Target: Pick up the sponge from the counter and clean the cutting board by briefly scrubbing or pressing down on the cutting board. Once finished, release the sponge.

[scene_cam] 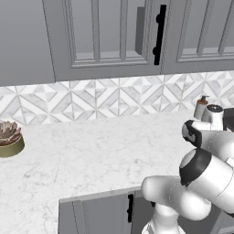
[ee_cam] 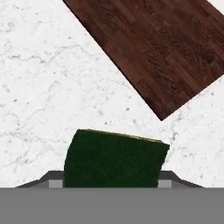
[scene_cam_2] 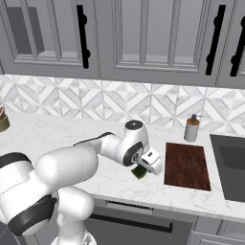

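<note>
With the sponge [ee_cam: 114, 158] gripped between the fingers of the gripper [scene_cam_2: 141, 171], your target, the cutting board [scene_cam_2: 187, 165], lies just right of it in the right base view. In the hand view the board fills the upper right, a strip of counter [ee_cam: 39, 87] between.

Sponge [ee_cam: 114, 159] (dark green) near cutting board [ee_cam: 162, 48] on counter [ee_cam: 39, 87].

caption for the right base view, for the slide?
Gripper holds the sponge over the counter, left of the cutting board.

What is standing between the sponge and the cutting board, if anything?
Nothing visible does. The sponge sits at the gripper, and just bare white counter lies between it and the cutting board. The soap bottle stands behind the board.
</note>
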